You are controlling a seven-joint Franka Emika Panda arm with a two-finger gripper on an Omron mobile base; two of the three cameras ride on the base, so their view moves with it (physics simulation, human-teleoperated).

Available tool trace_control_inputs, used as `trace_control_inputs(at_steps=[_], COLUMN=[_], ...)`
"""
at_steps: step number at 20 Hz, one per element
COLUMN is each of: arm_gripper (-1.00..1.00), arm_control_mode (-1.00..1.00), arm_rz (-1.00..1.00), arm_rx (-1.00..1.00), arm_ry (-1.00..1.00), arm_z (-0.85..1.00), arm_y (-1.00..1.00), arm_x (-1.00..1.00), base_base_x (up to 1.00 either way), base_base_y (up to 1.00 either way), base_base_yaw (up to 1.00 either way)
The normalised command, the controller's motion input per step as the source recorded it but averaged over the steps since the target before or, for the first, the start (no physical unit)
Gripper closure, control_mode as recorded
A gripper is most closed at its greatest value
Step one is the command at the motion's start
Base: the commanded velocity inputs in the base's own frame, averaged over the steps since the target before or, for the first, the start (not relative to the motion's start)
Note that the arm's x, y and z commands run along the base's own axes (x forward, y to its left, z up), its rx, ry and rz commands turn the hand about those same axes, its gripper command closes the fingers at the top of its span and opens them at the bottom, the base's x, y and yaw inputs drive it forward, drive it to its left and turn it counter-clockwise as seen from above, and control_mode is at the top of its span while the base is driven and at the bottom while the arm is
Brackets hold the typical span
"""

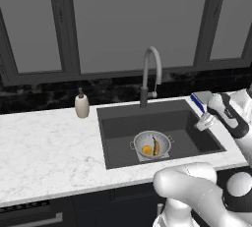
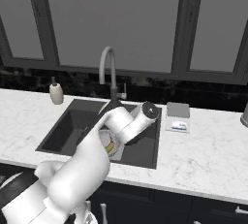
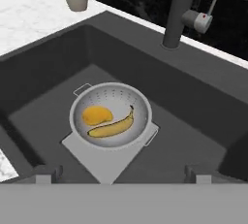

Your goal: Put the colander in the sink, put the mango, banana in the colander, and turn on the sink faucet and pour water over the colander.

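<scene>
Where perforated steel colander (image 3: pixel 111 115) curves — smooth banana (image 3: pixel 111 126), oval mango (image 3: pixel 96 115).

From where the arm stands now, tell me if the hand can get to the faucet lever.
Probably yes: the open hand hangs over the sink, with nothing between it and the faucet lever.

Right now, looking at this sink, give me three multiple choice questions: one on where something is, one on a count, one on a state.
1. Where does the colander sit?
A. on the counter
B. in the sink, on its light square
C. under the soap dispenser

2. How many fruits lie in the colander?
A. one
B. two
C. three

3. How is the gripper?
A. open, holding nothing
B. shut on the banana
C. shut on the faucet handle

Answers: 1 B, it rests on the basin's floor. 2 B, the mango and the banana. 3 A, its fingertips stand wide apart above the sink.
</scene>
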Motion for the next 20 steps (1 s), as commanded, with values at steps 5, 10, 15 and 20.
trace_control_inputs(at_steps=[5, 10, 15, 20], arm_gripper=[-1.0, -1.0, -1.0, -1.0], arm_control_mode=[-1.0, -1.0, -1.0, -1.0], arm_rz=[0.28, 0.08, -0.09, -0.16], arm_rx=[0.26, 0.24, 0.18, 0.09], arm_ry=[-0.28, -0.11, 0.02, 0.08], arm_z=[0.08, 0.05, 0.06, 0.05], arm_y=[-0.02, 0.02, 0.19, 0.12], arm_x=[0.66, 0.69, 0.54, 0.58], base_base_x=[0.0, 0.0, 0.0, 0.0], base_base_y=[0.0, 0.0, 0.0, 0.0], base_base_yaw=[0.0, 0.0, 0.0, 0.0])
